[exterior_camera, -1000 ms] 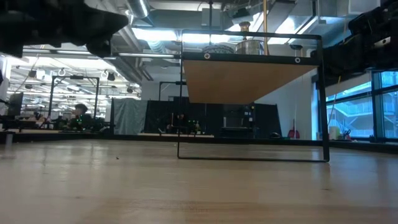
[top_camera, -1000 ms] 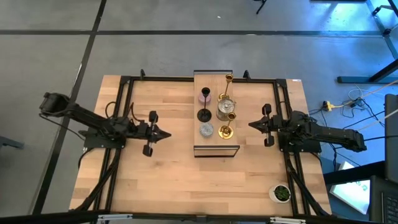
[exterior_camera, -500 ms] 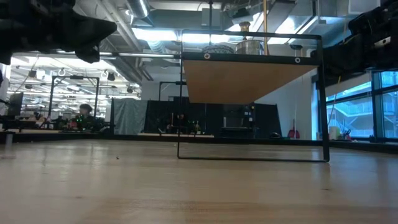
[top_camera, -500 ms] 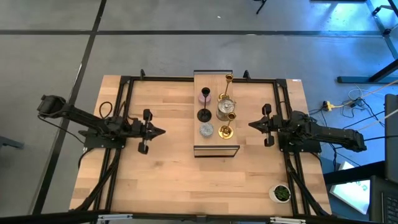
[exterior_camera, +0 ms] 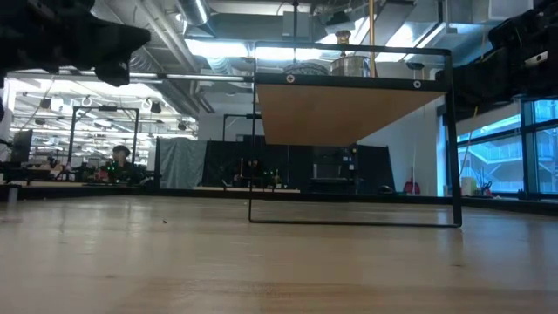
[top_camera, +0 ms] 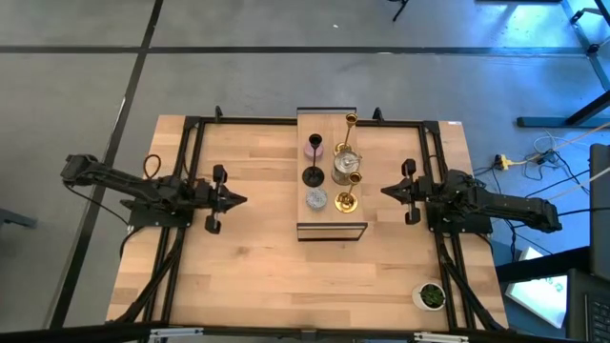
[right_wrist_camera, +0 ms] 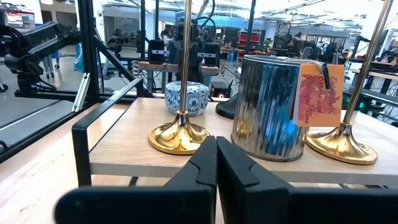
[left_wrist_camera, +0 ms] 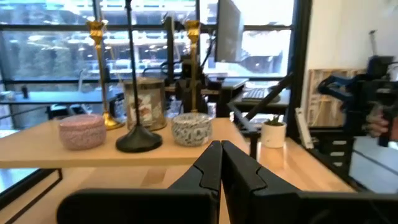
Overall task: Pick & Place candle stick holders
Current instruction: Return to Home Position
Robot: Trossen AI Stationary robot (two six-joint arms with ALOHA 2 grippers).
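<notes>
Six candle stick holders stand on a raised light-wood shelf [top_camera: 329,221] at the table's middle: tall gold [top_camera: 351,120], lilac-pink [top_camera: 315,146], black [top_camera: 313,176], silver [top_camera: 345,166], grey-blue [top_camera: 316,198], short gold [top_camera: 347,201]. My left gripper [top_camera: 244,199] is shut and empty, left of the shelf, pointing at it. My right gripper [top_camera: 384,191] is shut and empty, just right of the shelf. The left wrist view shows the pink [left_wrist_camera: 82,130], black [left_wrist_camera: 138,140] and grey-blue [left_wrist_camera: 191,128] holders; the right wrist view shows the short gold base [right_wrist_camera: 179,137] and the silver one [right_wrist_camera: 273,115].
The shelf [exterior_camera: 349,109] stands on a thin black frame [exterior_camera: 455,139], with room under it. A small white pot with a green plant [top_camera: 431,296] stands at the table's near right corner. Black rails [top_camera: 191,152] run along both sides of the table.
My left gripper has drawn back toward the table's left edge, away from the shelf, staying shut and level. The holders have kept their places.
</notes>
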